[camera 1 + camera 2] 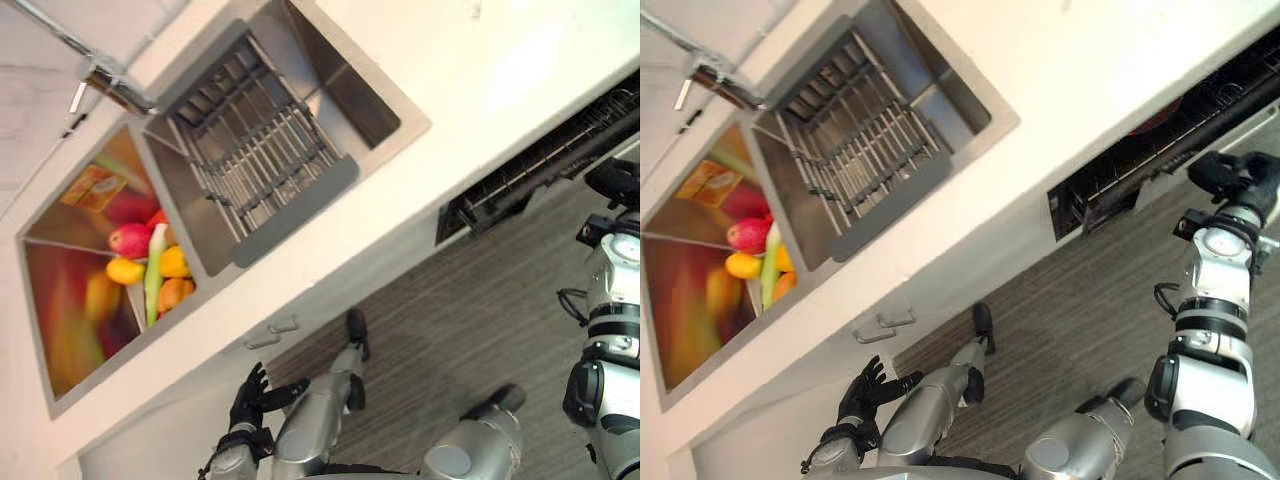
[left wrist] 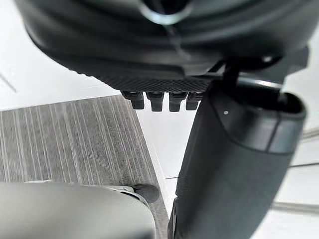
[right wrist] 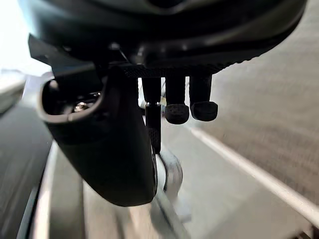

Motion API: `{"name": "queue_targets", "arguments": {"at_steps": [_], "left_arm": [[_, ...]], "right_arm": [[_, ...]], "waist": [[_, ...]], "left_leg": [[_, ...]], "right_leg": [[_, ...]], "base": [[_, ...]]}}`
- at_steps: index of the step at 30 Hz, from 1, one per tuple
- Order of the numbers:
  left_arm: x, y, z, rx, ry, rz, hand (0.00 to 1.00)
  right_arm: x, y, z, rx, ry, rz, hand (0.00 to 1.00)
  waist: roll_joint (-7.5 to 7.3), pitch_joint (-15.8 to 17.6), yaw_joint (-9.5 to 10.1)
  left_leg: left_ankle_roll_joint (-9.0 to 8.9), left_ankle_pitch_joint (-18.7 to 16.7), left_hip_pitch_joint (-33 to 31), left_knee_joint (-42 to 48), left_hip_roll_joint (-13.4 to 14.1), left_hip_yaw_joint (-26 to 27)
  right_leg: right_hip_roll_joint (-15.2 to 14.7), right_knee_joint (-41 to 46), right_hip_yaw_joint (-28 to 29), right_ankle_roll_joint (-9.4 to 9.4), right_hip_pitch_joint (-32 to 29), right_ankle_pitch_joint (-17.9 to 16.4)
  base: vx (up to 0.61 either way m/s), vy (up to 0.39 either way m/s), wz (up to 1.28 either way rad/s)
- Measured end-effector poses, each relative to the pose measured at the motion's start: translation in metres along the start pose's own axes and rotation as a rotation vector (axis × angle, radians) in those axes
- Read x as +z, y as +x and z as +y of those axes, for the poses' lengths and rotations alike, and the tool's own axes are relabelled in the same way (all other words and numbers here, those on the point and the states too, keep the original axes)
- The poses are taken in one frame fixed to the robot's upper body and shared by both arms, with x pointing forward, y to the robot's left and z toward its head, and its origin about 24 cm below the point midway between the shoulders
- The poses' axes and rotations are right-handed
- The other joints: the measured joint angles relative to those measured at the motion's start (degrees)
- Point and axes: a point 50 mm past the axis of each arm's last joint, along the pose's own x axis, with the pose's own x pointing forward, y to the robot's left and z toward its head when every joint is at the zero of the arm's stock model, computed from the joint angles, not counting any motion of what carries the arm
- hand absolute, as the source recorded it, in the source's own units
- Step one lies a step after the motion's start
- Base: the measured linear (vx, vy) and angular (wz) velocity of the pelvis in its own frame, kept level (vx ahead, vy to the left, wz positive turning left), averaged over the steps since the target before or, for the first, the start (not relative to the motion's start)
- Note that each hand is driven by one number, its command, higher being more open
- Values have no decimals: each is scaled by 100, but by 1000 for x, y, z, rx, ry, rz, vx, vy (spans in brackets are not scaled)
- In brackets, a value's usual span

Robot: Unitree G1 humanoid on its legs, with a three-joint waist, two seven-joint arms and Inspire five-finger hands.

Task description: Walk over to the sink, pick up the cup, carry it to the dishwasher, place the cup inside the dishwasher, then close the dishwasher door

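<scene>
Countertop (image 1: pixel 520 70) in white spans our view, with a double sink (image 1: pixel 352 85) set into it and the open dishwasher (image 1: pixel 1110 190) below its front edge. The sink's nearer basin carries a wire rack (image 1: pixel 260 150). The far basin holds toy fruit (image 1: pixel 135 242) and an orange packet (image 1: pixel 88 185).

Our right hand (image 1: pixel 1225 172) sits at the dishwasher door, and we cannot tell if the hand is open or closed. Our left hand (image 1: pixel 250 398) hangs low by the cabinet front, fingers spread and holding nothing.

We cannot place the cup for certain. A reddish shape (image 1: pixel 1155 120) inside the dishwasher may be it.

If so, closing the door is what remains. We judge that a cup left proud of the rack could block the door or tip. A hand left at the door's edge could get pinched.

The packet's print is unreadable.
</scene>
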Motion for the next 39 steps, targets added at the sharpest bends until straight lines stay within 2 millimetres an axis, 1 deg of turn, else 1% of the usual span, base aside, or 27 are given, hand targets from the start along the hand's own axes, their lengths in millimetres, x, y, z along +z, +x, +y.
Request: {"name": "queue_targets", "arguments": {"at_steps": [5,7,8,9,10,12,13,14,15,16,17,18,19,22,23,26,28,29,30,31,33,34,35,36,37,38,39], "left_arm": [[-16,-5,-2,-27,-67,56,100],[-21,-6,-4,-34,-78,74,100],[-25,-8,-2,-32,-84,93,100],[-30,-9,1,-30,-92,112,100],[-34,-11,3,-26,-92,125,100],[-39,-16,12,-1,-96,137,100],[-42,-19,18,19,-113,135,100],[-43,-20,20,28,-118,134,100],[-44,-21,23,46,-132,135,100],[-47,-23,27,64,-143,144,100],[-48,-24,28,72,-148,147,100],[-50,-25,31,91,-162,149,100],[-51,-27,35,107,-170,146,100],[-48,-28,45,128,-142,129,100],[-46,-29,51,139,-127,126,100],[-38,-28,65,150,-68,117,100],[-31,-24,70,149,-30,114,100],[-28,-21,70,144,-7,111,100],[-27,-21,71,141,12,112,100],[-26,-20,71,138,34,115,100],[-21,-18,71,144,79,108,100],[-18,-17,74,157,92,103,100],[-15,-17,77,170,114,99,100],[-15,-17,77,178,130,101,100],[-17,-17,76,189,139,107,100],[-17,-17,77,198,146,109,100],[-17,-17,78,208,145,110,100]], "right_arm": [[-9,-2,5,73,-68,16,100],[-21,-7,7,85,-71,31,100],[-38,-15,11,109,-50,54,100],[-61,-29,16,138,-9,97,100],[-75,-38,19,155,22,126,100],[-133,-85,28,197,119,263,100],[-166,-119,34,225,157,357,100],[-181,-137,36,234,168,405,100],[-210,-173,36,237,175,511,100],[-239,-210,27,214,165,651,100],[-252,-227,21,191,161,721,100],[-273,-260,4,134,139,846,100],[-284,-281,-12,55,132,927,100],[-291,-296,-34,-52,90,972,100],[-292,-302,-40,-58,62,984,100],[-294,-309,-39,-24,15,1004,100],[-295,-311,-34,-15,24,1029,100],[-296,-315,-28,1,37,1058,100],[-296,-317,-25,19,43,1075,100],[-297,-319,-22,36,48,1089,100],[-297,-332,-5,134,69,1132,100],[-297,-340,4,175,86,1151,100],[-296,-348,14,209,112,1172,100],[-296,-346,14,213,117,1163,100],[-296,-343,13,226,99,1140,100],[-295,-341,13,233,90,1122,100],[-293,-339,15,248,77,1097,100]], "waist": [[127,-149,-93],[153,-261,-73],[146,-392,-52],[36,-512,-21],[-8,-556,-16],[-211,-709,-14],[-329,-762,-7],[-374,-781,-6],[-450,-802,-9],[-508,-831,-18],[-538,-844,-20],[-602,-870,-28],[-691,-909,-39],[-950,-992,-78],[-1127,-1086,-75],[-1493,-1287,-65],[-1675,-1277,-67],[-1781,-1278,-73],[-1824,-1274,-91],[-1810,-1278,-116],[-1915,-1270,-226],[-2010,-1289,-230],[-2103,-1303,-232],[-2104,-1298,-267],[-1995,-1286,-309],[-1925,-1278,-321],[-1965,-1268,-311]], "left_leg": [[-8,5,199,-2,-17,-96],[-27,11,222,-4,37,-89],[-55,9,227,-5,91,-84],[-89,8,241,-6,164,-79],[-103,6,281,-6,202,-76],[-212,-33,416,-7,322,-64],[-258,-60,452,-8,415,-40],[-268,-65,452,-8,452,-28],[-341,-115,453,-9,530,11],[-351,-122,470,-9,571,40],[-359,-128,490,-9,600,49],[-366,-134,525,-10,626,61],[-364,-133,551,-10,638,102],[-371,-145,636,-37,664,107],[-407,-195,666,-40,677,112],[-354,-269,713,-43,682,106],[-317,-300,740,-42,634,94],[-283,-300,735,-1,591,112],[-232,-353,757,-30,515,91],[-218,-367,774,-42,472,46],[-204,-387,738,-48,376,-248],[-231,-369,715,-48,331,-387],[-254,-334,691,-50,310,-583],[-256,-335,690,-52,350,-758],[-262,-374,688,-52,513,-995],[-339,-403,666,-53,715,-1217],[-416,-432,630,-54,790,-1338]], "right_leg": [[33,7,-43,0,321,-106],[92,-33,-43,0,358,-106],[156,-70,-41,-3,369,-108],[241,-150,-42,0,404,-105],[296,-223,-45,1,467,-104],[481,-427,-69,2,646,-100],[589,-505,-50,1,679,-104],[643,-550,-36,2,680,-102],[748,-629,-2,4,686,-88],[823,-722,8,4,734,-48],[853,-768,7,4,765,-27],[914,-866,5,4,838,30],[965,-982,26,6,868,103],[1091,-1265,29,-2,1041,226],[1139,-1360,27,-6,1093,247],[1166,-1395,15,-59,1116,100],[1155,-1248,208,-274,1083,-110],[1156,-1149,413,-605,1016,-298],[1185,-1025,729,-914,960,-516],[1262,-1018,985,-1019,952,-626],[1649,-1197,1765,-1306,990,-834],[1762,-1321,1969,-1332,1072,-813],[1833,-1300,2156,-1173,1124,-690],[1899,-1037,2256,-1115,1085,-635],[2053,-412,2568,-1156,807,-716],[2455,-548,3073,-1203,709,-954],[2832,-1069,3472,-1233,650,-1087]], "base": [[76,-95,16],[32,-104,-2],[22,-89,-6],[29,-98,-6],[32,-112,-5],[25,-117,-8],[10,-96,-13],[0,-87,-19],[-4,-74,-17],[-5,-67,-15],[-1,-65,-10],[3,-58,-14],[0,-55,-16],[-19,-30,-6],[-57,-44,-6],[-55,-48,1],[-48,-46,21],[-22,-31,31],[-11,-30,37],[10,-44,48],[32,-74,70],[99,-100,80],[93,-81,80],[87,-107,91],[-12,-132,87],[-86,-200,79],[-116,-175,102]]}}
